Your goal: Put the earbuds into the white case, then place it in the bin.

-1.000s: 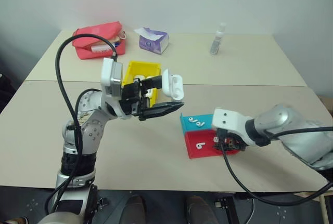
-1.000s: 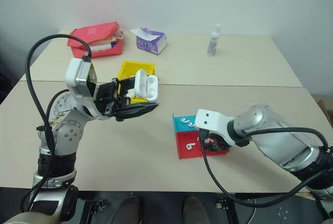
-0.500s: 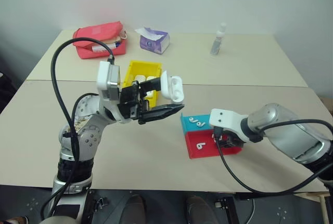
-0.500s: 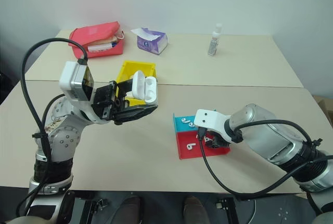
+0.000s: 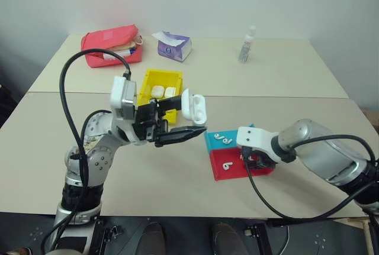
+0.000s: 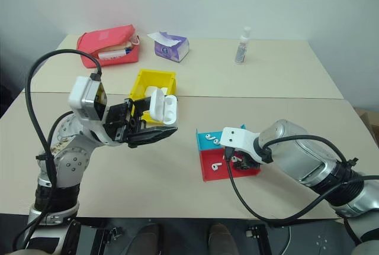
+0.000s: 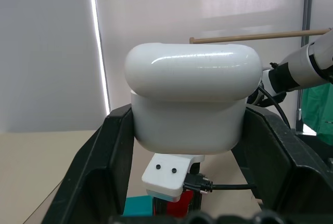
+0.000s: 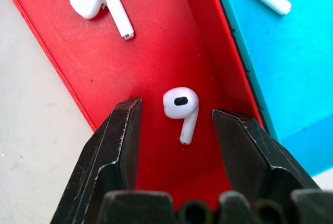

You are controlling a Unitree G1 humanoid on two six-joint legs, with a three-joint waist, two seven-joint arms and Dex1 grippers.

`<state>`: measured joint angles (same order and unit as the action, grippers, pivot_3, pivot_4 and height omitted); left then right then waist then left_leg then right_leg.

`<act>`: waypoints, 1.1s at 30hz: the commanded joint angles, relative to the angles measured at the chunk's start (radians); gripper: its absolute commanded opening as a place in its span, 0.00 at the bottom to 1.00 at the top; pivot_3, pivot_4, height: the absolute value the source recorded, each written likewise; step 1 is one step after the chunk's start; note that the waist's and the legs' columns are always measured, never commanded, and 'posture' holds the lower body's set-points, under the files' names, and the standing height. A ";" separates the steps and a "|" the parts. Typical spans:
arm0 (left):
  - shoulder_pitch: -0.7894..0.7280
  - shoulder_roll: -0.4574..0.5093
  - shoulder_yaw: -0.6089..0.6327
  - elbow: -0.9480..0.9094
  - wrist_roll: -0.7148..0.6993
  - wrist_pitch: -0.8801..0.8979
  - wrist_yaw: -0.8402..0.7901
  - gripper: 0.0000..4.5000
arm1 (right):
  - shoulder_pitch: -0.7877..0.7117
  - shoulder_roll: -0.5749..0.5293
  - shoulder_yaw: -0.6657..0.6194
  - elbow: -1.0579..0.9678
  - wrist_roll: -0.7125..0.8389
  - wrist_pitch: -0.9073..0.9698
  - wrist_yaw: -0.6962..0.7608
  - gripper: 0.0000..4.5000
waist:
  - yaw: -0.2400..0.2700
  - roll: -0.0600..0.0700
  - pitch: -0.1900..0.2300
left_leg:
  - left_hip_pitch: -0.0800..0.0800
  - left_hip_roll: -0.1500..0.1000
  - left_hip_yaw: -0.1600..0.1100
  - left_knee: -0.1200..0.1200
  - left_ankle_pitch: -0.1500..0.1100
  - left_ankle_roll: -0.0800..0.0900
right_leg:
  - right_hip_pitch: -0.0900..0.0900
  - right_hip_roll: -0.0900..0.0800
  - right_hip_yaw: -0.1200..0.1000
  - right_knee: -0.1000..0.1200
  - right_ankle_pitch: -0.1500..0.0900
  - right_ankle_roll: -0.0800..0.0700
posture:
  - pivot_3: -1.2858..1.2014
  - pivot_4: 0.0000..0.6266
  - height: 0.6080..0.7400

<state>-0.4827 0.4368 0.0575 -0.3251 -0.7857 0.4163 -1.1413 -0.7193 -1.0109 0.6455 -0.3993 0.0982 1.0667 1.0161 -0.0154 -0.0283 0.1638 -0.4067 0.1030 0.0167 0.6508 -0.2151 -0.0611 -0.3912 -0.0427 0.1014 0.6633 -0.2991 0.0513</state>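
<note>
Left eye view: left claw (image 5: 180, 122) points toward the robot's right, raised above the worktop (image 5: 177, 172), clamped on the white case (image 5: 193, 107), lid flipped up. Right arm reaches down over the red tray (image 5: 228, 163), which sits against the teal tray (image 5: 222, 138). The bin (image 5: 159, 89) is behind the left claw with two white cases inside. On the far side of the beige worktop: red pouch (image 5: 112, 45), purple tissue pack (image 5: 174, 46), clear bottle (image 5: 244, 48). Plain pale wall behind.

Right eye view: same layout; one earbud lies in the red tray just left of the right wrist, and two earbuds lie in the teal tray.

Left wrist view: case body pinched between both black fingers (image 7: 99, 167), seen from behind the lid; window blinds and a wooden rod in the background.

Right wrist view: right claw (image 8: 177, 122) part open, holding nothing, fingers straddling one of the earbuds (image 8: 182, 107) on the red tray floor; cannot tell if they touch it. Second earbud further along the red tray, a third on teal.
</note>
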 commanded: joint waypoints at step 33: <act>-0.072 0.013 0.000 -0.020 -0.077 0.056 0.083 0.62 | 0.238 0.504 -1.068 -0.241 0.479 -0.086 -0.241 0.14 | 0.002 0.000 0.000 | -0.002 0.000 -0.004 -0.003 0.000 0.000 | 0.002 0.000 -0.004 -0.004 0.000 0.000 | 0.52 0.24 1.00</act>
<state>-0.5303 0.4560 0.0543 -0.3351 -0.8462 0.4672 -1.0682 -0.4552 -0.5387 -0.3100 -0.5869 0.4829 1.0093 0.8384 -0.0137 -0.0284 0.1640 -0.4080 0.1028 0.0126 0.6474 -0.2150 -0.0612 -0.3896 -0.0426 0.0971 0.6596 -0.2992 0.0514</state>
